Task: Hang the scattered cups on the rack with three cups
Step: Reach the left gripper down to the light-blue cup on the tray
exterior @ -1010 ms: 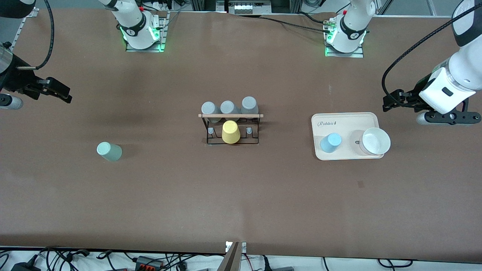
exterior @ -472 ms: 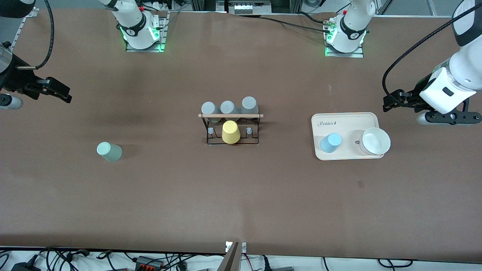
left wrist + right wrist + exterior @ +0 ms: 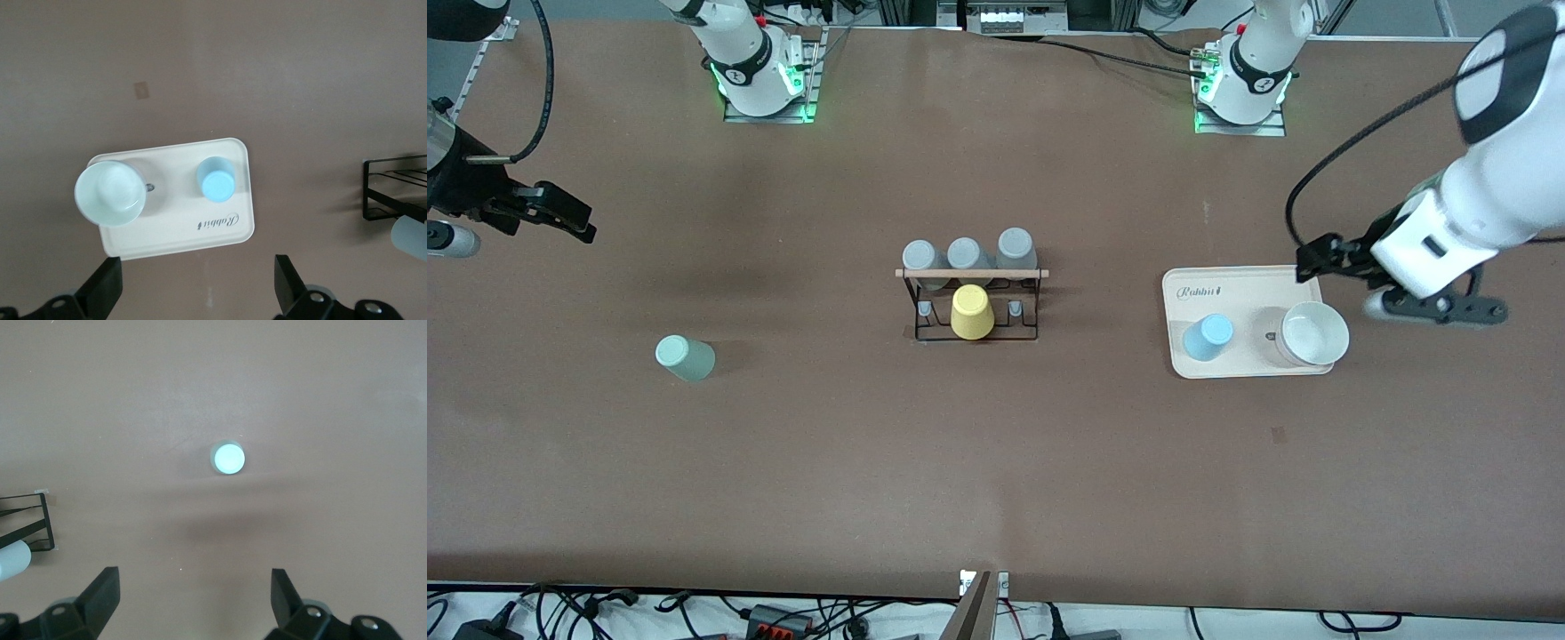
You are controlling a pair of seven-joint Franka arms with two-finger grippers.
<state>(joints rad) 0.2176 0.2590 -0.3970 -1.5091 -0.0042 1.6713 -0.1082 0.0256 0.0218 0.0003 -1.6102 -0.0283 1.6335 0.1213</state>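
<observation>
With both tools open and empty, the left tool (image 3: pixel 1316 260), above the cream rectangular tray (image 3: pixel 1245 366), stayed well clear of the white bowl (image 3: pixel 1312 333) beside the small light blue tapered cup (image 3: pixel 1208 337); the right tool (image 3: pixel 574 222) waited.

High front view; both wrist views look down

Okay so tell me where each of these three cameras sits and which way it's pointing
Front view: high across the table, facing both arm bases; shows the rack, mint green cup, cream tray, both arms.
Left wrist view: on the left arm, looking down at the tray with the light blue cup and a white bowl; the open left hand shows.
Right wrist view: on the right arm, looking down at the mint green cup; the open right hand shows.
Shared: each wrist view's cup also appears in the front view.
</observation>
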